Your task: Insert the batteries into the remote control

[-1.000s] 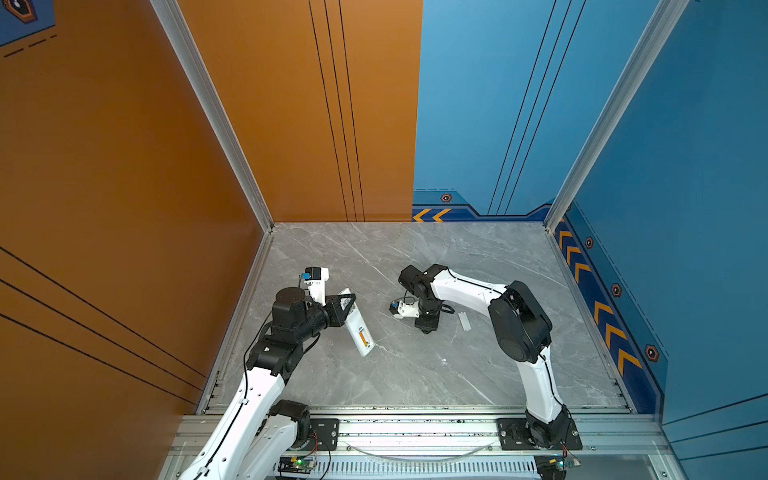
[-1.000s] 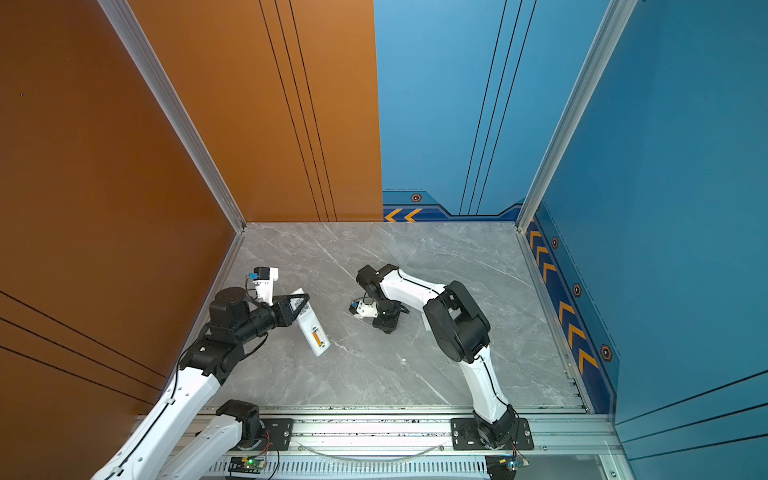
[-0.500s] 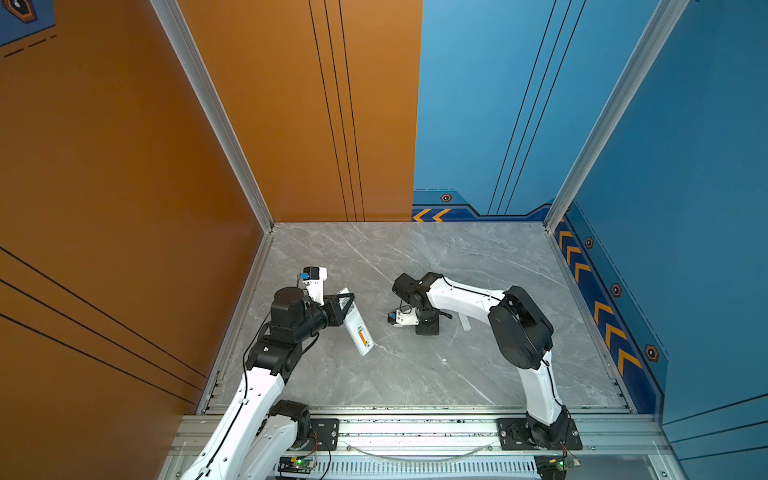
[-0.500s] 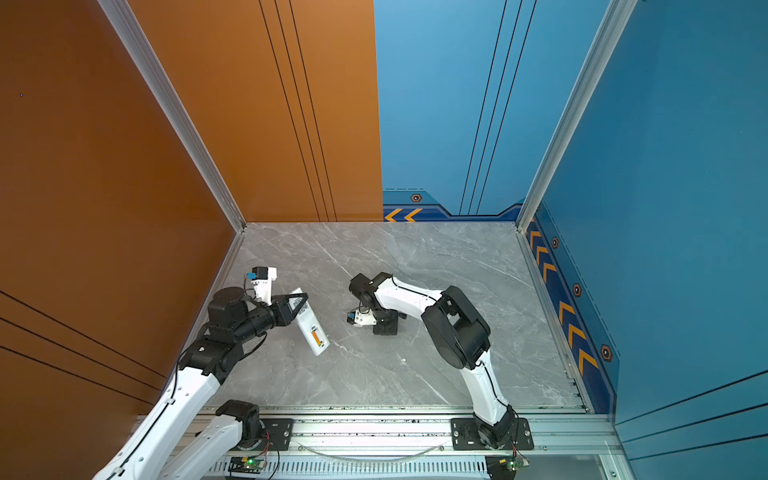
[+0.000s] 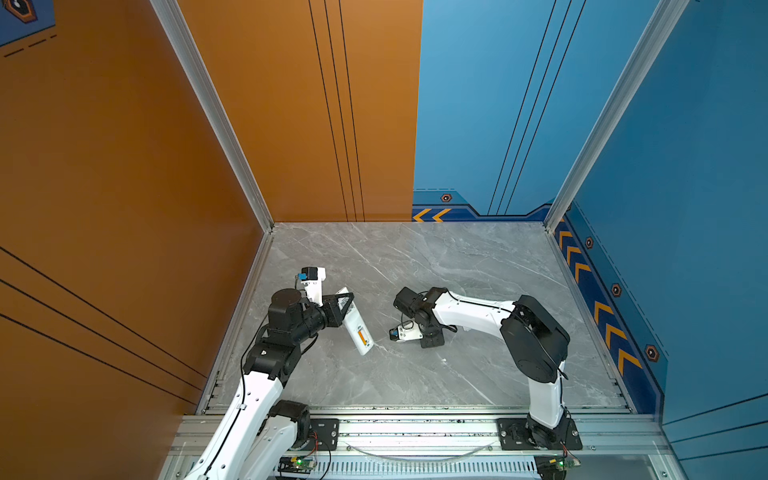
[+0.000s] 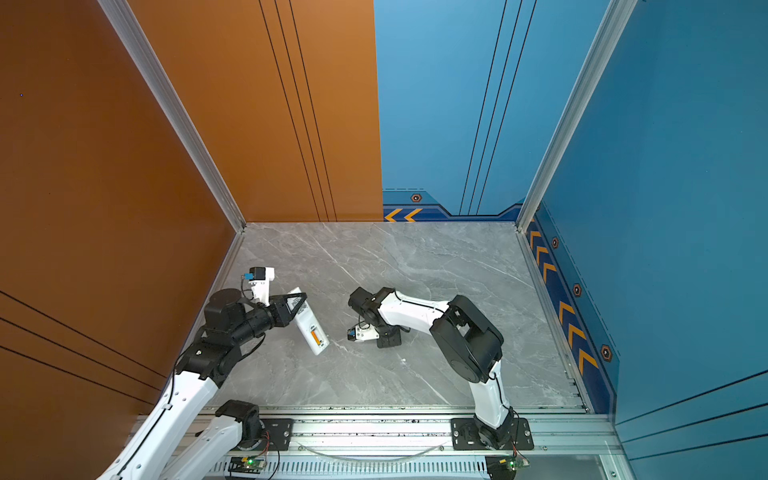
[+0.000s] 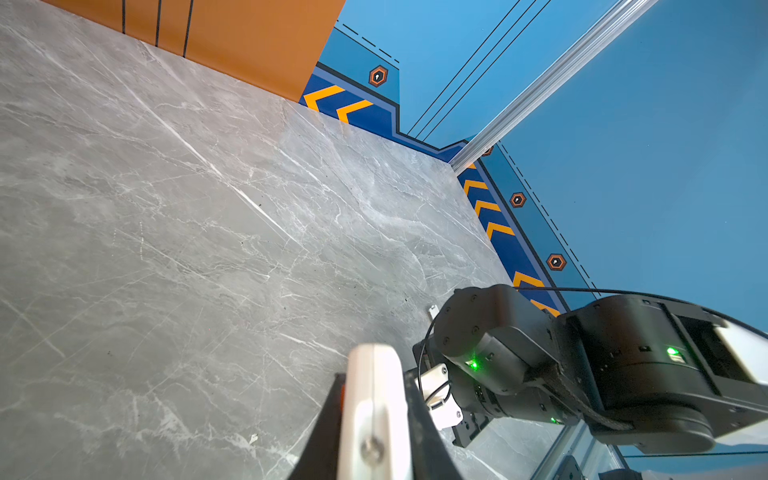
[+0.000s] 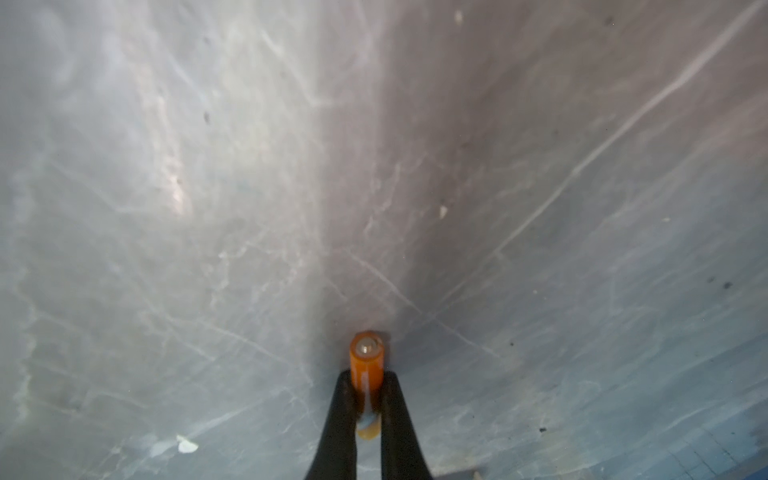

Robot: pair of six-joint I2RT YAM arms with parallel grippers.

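Your right wrist view is the only one showing the battery [image 8: 366,365]: an orange cylinder pinched between the right gripper [image 8: 365,384] fingers, metal tip pointing out over the grey tabletop [image 8: 166,208]. In both top views that gripper [image 5: 432,340] hides the battery under it, low over the tabletop. The top views show what the wrist cameras miss: the remote control [image 5: 356,326] held tilted by the left gripper [image 5: 338,305], back side up, with an orange battery in the compartment [image 5: 363,335]. The left wrist view gives only the remote's white end [image 7: 374,411] clamped between the closed fingers. Since a second ago, your right arm has shifted toward its base and closed on the battery; the left hasn't moved.
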